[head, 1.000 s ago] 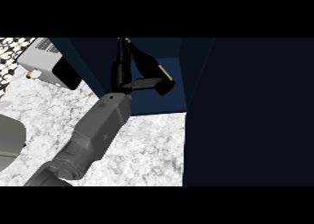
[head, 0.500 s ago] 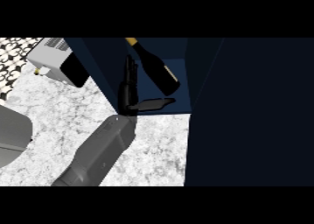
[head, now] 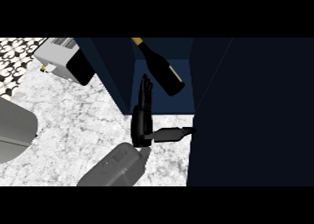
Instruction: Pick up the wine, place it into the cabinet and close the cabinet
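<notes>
The wine bottle (head: 160, 65) is dark with a gold-capped neck. It lies tilted inside the navy cabinet (head: 162, 103), neck toward the upper left. My left hand (head: 142, 124) is just below it at the cabinet's front edge. Its fingers (head: 145, 89) are straight, pointing into the opening beside the bottle's base with a small gap. The thumb (head: 172, 133) sticks out right toward the open cabinet door (head: 256, 109). The hand holds nothing. My right hand does not show.
The open door fills the right side as a tall dark panel. A white boxy appliance (head: 59, 59) stands at the upper left by the patterned wall (head: 14, 57). A large grey rounded shape (head: 7, 131) sits at the left edge on the marble counter (head: 75, 118).
The hand has drawn back toward me out of the cabinet, and its fingers have straightened. The bottle stays inside, free of the hand.
</notes>
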Available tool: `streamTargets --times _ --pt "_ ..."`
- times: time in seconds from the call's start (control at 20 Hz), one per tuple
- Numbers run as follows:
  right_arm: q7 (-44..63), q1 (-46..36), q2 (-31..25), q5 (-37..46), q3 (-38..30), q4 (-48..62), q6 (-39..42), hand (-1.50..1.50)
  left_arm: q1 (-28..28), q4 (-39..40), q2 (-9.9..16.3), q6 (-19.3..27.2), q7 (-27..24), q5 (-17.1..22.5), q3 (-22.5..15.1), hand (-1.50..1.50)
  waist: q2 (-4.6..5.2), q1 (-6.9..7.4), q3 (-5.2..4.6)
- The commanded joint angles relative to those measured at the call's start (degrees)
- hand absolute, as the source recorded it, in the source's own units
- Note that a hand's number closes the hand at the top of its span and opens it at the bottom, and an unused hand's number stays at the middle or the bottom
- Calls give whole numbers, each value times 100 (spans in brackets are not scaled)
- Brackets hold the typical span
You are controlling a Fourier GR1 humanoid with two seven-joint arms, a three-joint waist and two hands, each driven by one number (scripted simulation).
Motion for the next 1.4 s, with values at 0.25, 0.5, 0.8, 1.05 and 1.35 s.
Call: streamTargets --times 0.25,0.5,0.8,1.05,1.35 --pt "369 183 179 285 396 -868 -334 -150 1561 -2172 302 651 185 -681 -698 -150 -2 59 -4" --pt "340 -155 6 -42 -17 -533 -270 -150 1982 -2856 390 1164 469 -1175 -804 -150 14 51 -2" --pt "260 125 -245 -577 -330 -487 142 -150 2625 -4255 1078 1046 855 -1357 -863 -150 17 44 -1" --pt "378 290 -120 -827 -92 -551 271 -150 3154 -4820 1553 906 868 -1586 -1321 -150 12 30 1" --pt "670 467 -252 -899 151 -833 582 150 3562 -5058 2324 -93 639 -1236 -802 -150 15 5 -6"
